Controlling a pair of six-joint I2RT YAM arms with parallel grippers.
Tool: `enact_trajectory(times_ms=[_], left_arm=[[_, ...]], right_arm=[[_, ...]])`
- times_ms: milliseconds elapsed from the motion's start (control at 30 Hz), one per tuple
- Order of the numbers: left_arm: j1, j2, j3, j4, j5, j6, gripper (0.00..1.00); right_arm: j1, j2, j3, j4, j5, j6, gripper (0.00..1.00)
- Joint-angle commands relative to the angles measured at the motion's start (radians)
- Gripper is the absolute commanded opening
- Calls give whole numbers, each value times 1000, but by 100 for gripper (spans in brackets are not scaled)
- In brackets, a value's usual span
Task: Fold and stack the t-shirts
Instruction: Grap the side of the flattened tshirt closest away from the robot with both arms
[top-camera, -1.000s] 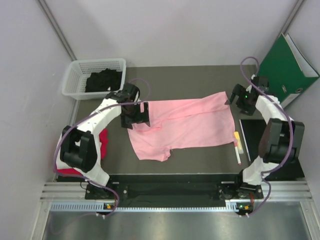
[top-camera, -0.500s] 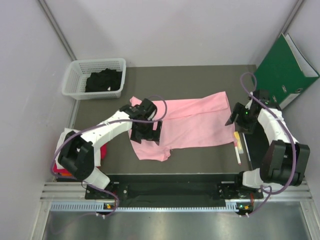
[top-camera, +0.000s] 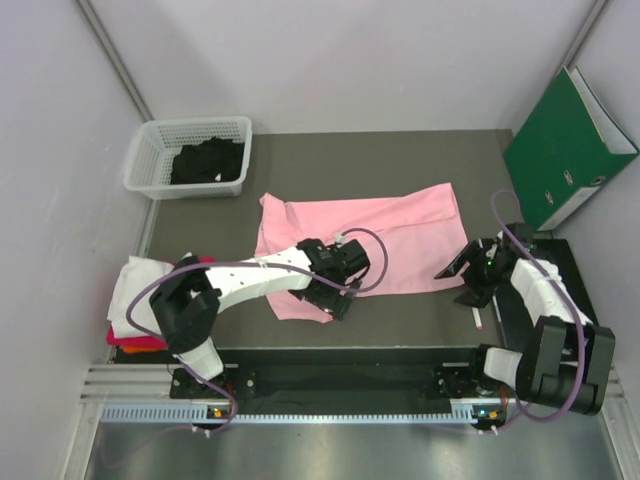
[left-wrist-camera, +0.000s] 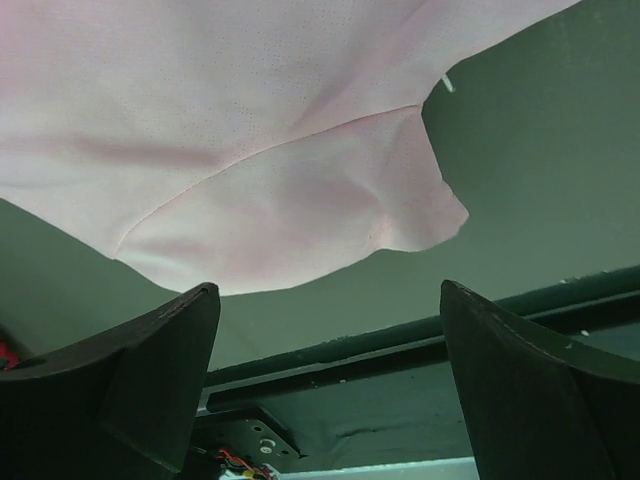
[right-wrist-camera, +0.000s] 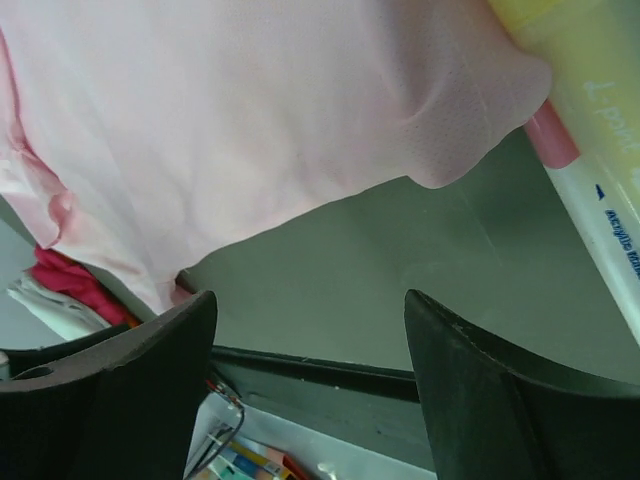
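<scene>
Roughly central on the tabletop, the pink t-shirt lies flat, long axis running 9 to 3 o'clock, hem toward 3, one sleeve pointing to 6. Over that sleeve the left gripper hangs wide apart; the right gripper, at the shirt's 4 o'clock corner, stands parted and empty.

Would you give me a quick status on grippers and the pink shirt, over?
Left gripper open, over near sleeve of pink t-shirt. Right gripper open, empty, at its right corner. Markers beside that corner.
</scene>
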Motion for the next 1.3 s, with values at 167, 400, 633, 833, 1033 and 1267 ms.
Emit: enact_trajectory(times_ms=[167, 400, 633, 833, 1033, 1267], left_arm=[[-21, 132, 28, 98, -27, 34, 74], [-21, 169, 30, 148, -12, 62, 45], [-21, 206, 62, 115, -49, 63, 0], [-20, 179, 59, 82, -64, 36, 0], [-21, 134, 13, 33, -112, -7, 0], [-20, 102, -21, -39, -211, -27, 0]], right_arm=[[-17, -110, -81, 185, -61, 139, 76], [-72, -92, -81, 133, 28, 76, 74], [-178, -32, -83, 145, 127, -22, 72], [-181, 55, -109, 266, 107, -30, 70], [-181, 138, -121, 401, 42, -19, 22], [-181, 74, -100, 389, 39, -44, 4]])
